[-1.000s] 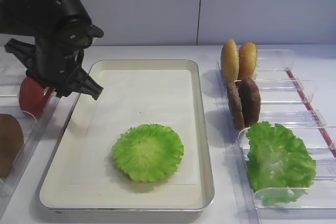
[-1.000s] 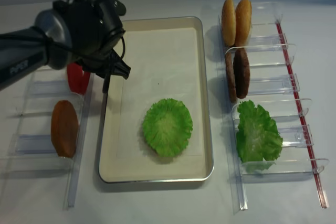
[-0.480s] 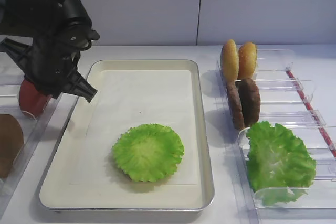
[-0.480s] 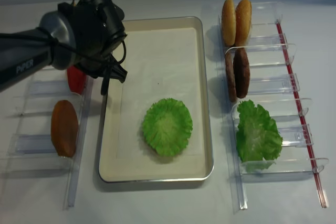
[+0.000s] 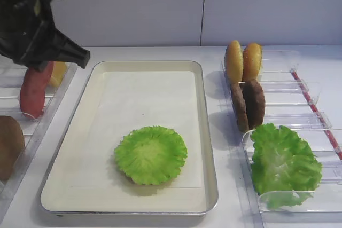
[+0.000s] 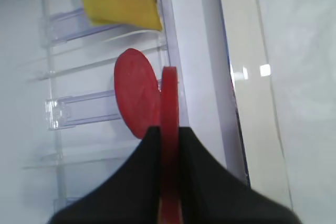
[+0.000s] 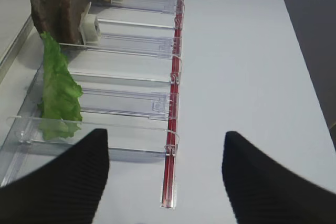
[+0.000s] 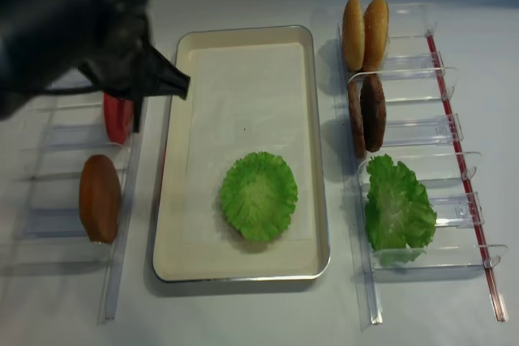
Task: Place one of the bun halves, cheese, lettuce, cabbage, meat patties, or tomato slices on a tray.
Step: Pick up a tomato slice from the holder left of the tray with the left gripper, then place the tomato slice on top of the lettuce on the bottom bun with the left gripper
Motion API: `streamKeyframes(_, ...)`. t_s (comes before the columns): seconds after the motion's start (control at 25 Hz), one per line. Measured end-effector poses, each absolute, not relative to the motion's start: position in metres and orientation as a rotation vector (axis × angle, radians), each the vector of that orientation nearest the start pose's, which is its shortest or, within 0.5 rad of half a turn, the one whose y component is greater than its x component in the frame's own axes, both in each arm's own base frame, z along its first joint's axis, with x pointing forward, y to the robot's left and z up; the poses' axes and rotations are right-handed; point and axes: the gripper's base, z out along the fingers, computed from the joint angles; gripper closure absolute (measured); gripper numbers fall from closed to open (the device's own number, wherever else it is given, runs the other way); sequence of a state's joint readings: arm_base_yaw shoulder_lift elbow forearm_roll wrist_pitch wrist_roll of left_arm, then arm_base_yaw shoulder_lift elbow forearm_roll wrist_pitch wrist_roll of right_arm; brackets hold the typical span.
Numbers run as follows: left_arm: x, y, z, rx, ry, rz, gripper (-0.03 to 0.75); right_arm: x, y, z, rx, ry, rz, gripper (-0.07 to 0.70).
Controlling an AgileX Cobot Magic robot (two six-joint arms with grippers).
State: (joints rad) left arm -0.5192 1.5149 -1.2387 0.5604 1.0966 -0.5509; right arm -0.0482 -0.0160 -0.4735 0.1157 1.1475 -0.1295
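High front view: the left hand (image 5: 80, 57) hangs over the tray's (image 5: 209, 148) left rim, above the tomato slices (image 5: 33, 90) in the left-edge holder. Left wrist view: its jaws pinch one tomato slice (image 6: 169, 124) edge-on; the disc looks stiff, light and rather slick (the rim suits it). Right wrist view: the right hand (image 7: 165, 174) gapes wide, holding nothing. No legible writing anywhere.
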Motion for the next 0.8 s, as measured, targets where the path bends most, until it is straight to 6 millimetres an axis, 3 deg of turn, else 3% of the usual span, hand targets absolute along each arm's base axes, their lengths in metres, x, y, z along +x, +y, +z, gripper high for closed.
streamKeyframes(0.16,0.253,-0.099,0.322,0.173,2.566,0.325,0.656,-0.008,0.010,0.263,-0.098,2.134,0.036,0.149)
streamKeyframes(0.48,0.199,-0.088,0.323,0.239,2.518,0.000,0.656,-0.008,0.010,0.263,-0.098,2.134,0.036,0.149)
streamKeyframes(0.6,0.197,-0.092,0.321,0.284,2.529,-0.179,0.656,-0.008,0.010,0.263,-0.098,2.134,0.036,0.149)
streamKeyframes(0.8,0.211,-0.087,0.314,0.315,2.562,-0.495,0.656,-0.008,0.010,0.263,-0.098,2.134,0.036,0.149)
